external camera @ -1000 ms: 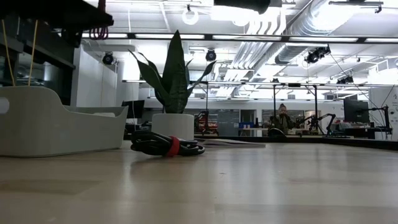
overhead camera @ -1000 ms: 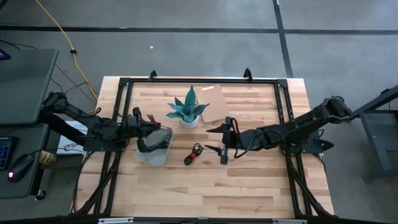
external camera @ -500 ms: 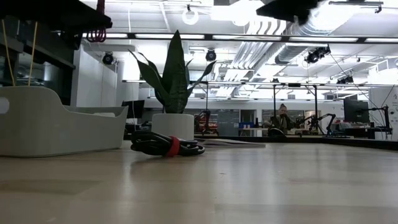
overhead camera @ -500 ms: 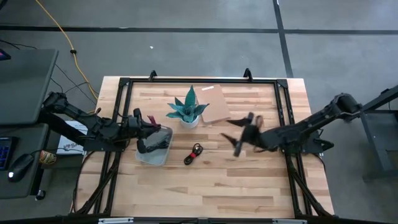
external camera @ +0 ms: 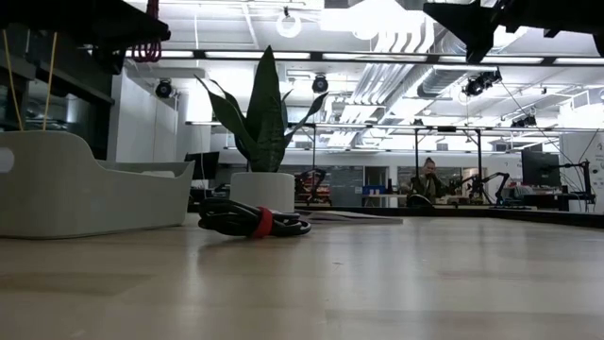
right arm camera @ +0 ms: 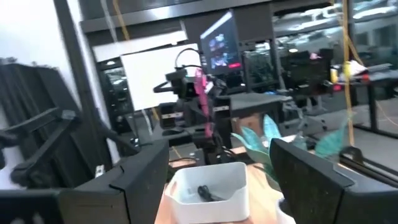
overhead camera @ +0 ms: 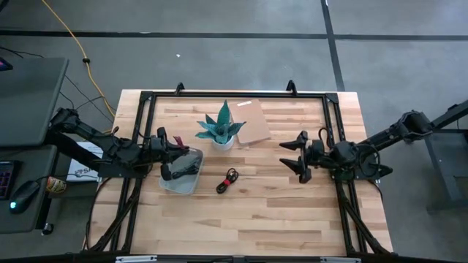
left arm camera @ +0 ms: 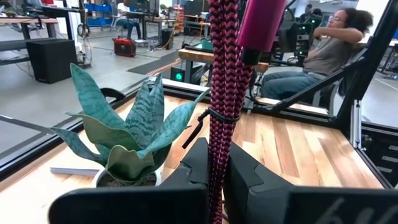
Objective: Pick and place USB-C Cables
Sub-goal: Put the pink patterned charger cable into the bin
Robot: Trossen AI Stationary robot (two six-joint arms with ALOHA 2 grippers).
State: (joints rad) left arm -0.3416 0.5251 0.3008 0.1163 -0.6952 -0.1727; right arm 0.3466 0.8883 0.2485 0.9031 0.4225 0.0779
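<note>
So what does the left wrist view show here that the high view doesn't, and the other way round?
Only the left wrist view shows the magenta-red cable up close, clamped upright in the left gripper, and a seated person in the room behind. Only the high view shows the whole table: the bin with a dark cable inside, the black and red-orange cable lying on the wood, and the right gripper open near the table's right side. Both show the potted plant and the wooden table top.
</note>
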